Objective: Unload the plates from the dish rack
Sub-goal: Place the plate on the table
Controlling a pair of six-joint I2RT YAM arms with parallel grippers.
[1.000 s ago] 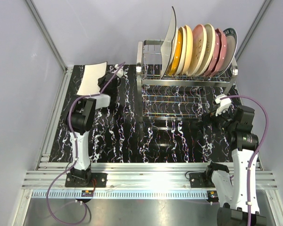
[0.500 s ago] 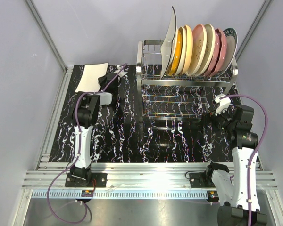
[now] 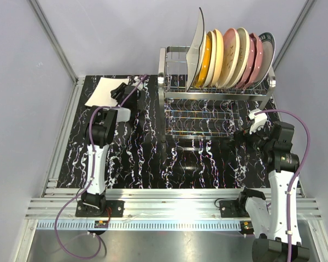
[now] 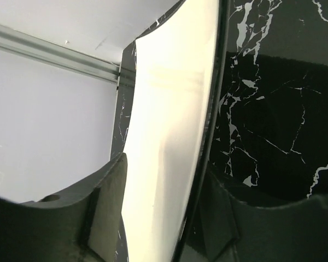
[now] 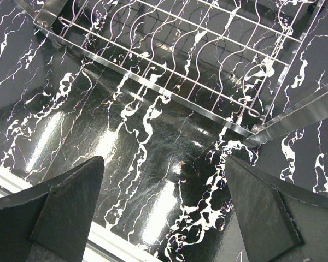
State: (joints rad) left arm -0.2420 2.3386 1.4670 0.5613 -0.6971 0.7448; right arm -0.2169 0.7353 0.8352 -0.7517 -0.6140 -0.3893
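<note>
A white square plate [image 3: 101, 90] lies tilted on the black marbled table at the far left corner. My left gripper [image 3: 119, 90] is at its right edge, jaws parted, with the plate's rim [image 4: 164, 136] still between them. In the left wrist view the gripper [image 4: 167, 174] straddles that rim loosely. The chrome dish rack [image 3: 216, 95] stands at the back right with several plates [image 3: 229, 54] upright in its top tier, a white square one [image 3: 197, 46] leftmost. My right gripper [image 3: 238, 136] hovers wide open by the rack's lower tier [image 5: 180, 60], and nothing lies between the fingers of the right gripper [image 5: 164, 164].
Grey walls close in the table on the left, back and right. An aluminium frame rail [image 3: 63, 136] runs along the left edge and slotted rails [image 3: 169, 202] along the near edge. The rack's lower tier [image 3: 199, 120] holds no dishes.
The white square plate went from a steep tilt to a shallower one on the table. My left jaws have spread apart around its rim. The right arm has not moved.
</note>
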